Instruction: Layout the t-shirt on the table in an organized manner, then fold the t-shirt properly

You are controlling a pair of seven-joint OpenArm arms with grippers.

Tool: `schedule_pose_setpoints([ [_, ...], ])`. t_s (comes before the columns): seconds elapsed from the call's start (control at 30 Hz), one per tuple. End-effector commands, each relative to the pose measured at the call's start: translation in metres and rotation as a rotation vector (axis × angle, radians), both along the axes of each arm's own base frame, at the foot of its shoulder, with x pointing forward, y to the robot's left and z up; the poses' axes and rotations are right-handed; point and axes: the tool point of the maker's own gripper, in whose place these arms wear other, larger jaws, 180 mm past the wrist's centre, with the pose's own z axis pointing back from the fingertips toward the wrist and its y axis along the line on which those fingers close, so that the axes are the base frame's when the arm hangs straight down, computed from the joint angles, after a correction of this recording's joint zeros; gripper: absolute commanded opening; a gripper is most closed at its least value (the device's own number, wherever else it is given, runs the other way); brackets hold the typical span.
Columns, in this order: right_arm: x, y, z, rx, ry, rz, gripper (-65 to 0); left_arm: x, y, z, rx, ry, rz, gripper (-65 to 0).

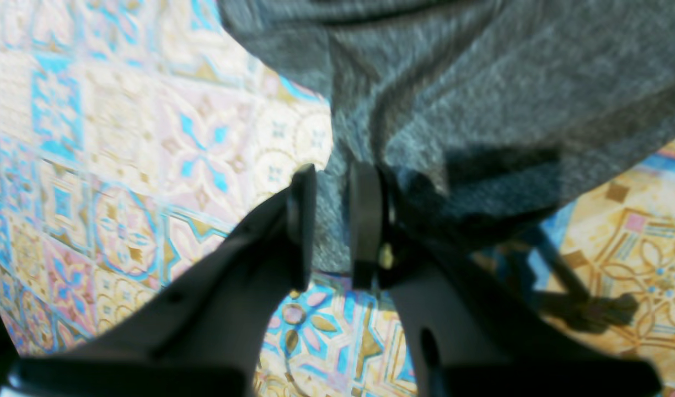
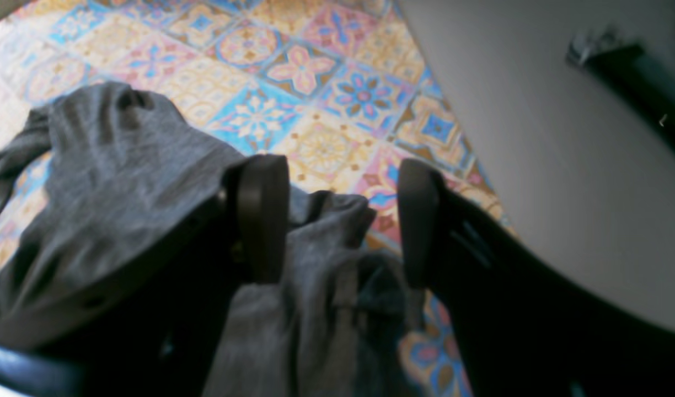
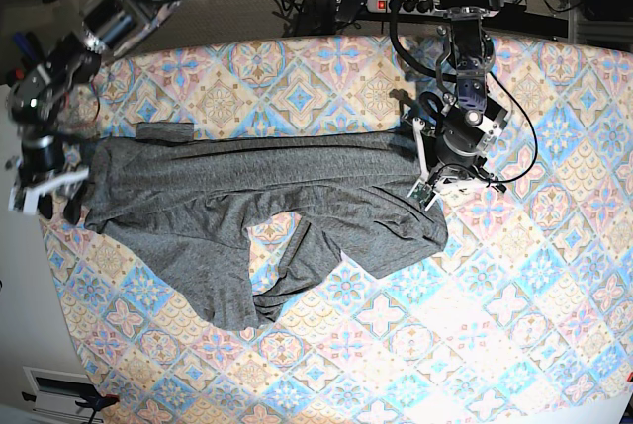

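The dark grey t-shirt (image 3: 247, 197) lies stretched sideways across the table (image 3: 495, 325), rumpled, with a bunched flap hanging toward the front. My left gripper (image 3: 435, 195) hovers at the shirt's right end. In the left wrist view its jaws stand slightly apart (image 1: 333, 220), with the t-shirt (image 1: 481, 82) edge showing in the narrow gap over the table (image 1: 122, 138). My right gripper (image 3: 45, 205) is at the shirt's left end. The right wrist view shows its jaws wide apart (image 2: 343, 220) above a crumpled part of the t-shirt (image 2: 122, 165) on the table (image 2: 315, 82).
The table's left edge runs close beside the right gripper, with pale floor (image 2: 563, 193) beyond it. A power strip and cables (image 3: 376, 4) sit behind the table's far edge. The left arm's shadow (image 1: 580, 309) falls on the cloth.
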Motion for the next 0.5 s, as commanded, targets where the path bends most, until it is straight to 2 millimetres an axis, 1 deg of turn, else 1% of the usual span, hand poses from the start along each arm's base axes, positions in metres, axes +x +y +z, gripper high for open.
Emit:
schedule_pose_setpoints([
  [0.0, -0.003, -0.006, 0.012, -0.029, -0.026, -0.006, -34.7, 0.008, 0.0, 0.013, -0.007, -0.047, 0.002, -53.7],
  [0.03, -0.007, -0.005, 0.008, -0.03, -0.013, -0.006, -34.8, 0.008, 0.0, 0.014, -0.004, -0.049, 0.002, -53.7],
  [0.1, -0.017, 0.004, -0.008, 0.003, 0.014, -0.009, -34.8, 0.008, 0.001, 0.013, -0.001, -0.048, 0.003, -53.7],
  [0.13, -0.022, 0.004, -0.013, 0.015, 0.016, -0.02, -34.8, 0.008, 0.001, 0.013, -0.001, -0.048, 0.003, -53.7],
  [0.23, -0.035, 0.009, -0.021, 0.051, -0.028, -0.054, -34.9, 0.008, 0.0, 0.014, -0.004, -0.049, 0.002, -53.7],
  [0.3, -0.043, 0.018, -0.03, 0.076, -0.048, -0.056, -34.9, 0.006, 0.0, 0.012, -0.006, -0.043, 0.002, -53.7],
  [0.4, -0.048, 0.025, -0.044, 0.121, -0.054, -0.066, -34.9, 0.004, -0.002, 0.01, -0.006, -0.038, -0.003, -53.7],
  [0.47, -0.05, 0.026, -0.055, 0.148, -0.039, -0.072, -34.9, 0.004, -0.002, 0.01, -0.008, -0.038, -0.004, -53.7],
])
